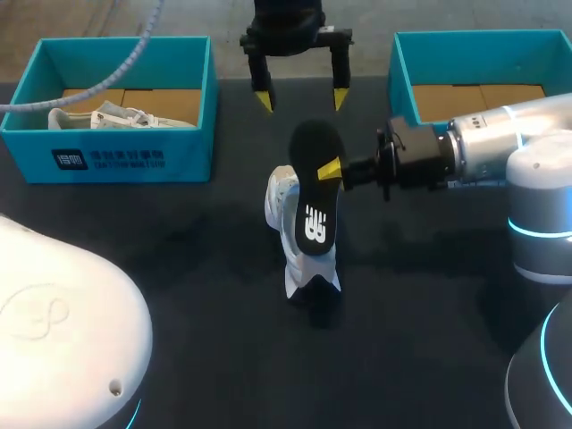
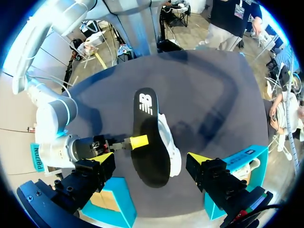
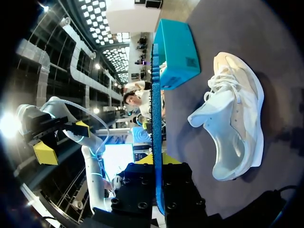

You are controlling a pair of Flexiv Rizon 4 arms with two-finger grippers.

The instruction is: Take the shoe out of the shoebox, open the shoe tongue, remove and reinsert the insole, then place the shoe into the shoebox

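My right gripper (image 1: 329, 170) is shut on a black insole (image 1: 317, 192) with a white logo and holds it in the air over the middle of the table. From the right wrist view the insole (image 3: 156, 109) shows edge-on as a thin blue strip between the fingers (image 3: 168, 160). The white shoe (image 1: 299, 246) rests on the dark table just under and beside the insole, with its tongue and laces visible (image 3: 232, 123). My left gripper (image 1: 300, 98) hangs open above and behind the insole (image 2: 149, 137), empty, with the shoe (image 2: 172, 147) below it.
A teal shoebox (image 1: 125, 156) at the back left holds another white shoe (image 1: 116, 116). A second teal shoebox (image 1: 407, 71) stands at the back right, behind my right arm. A white robot body (image 1: 54, 331) fills the front left corner.
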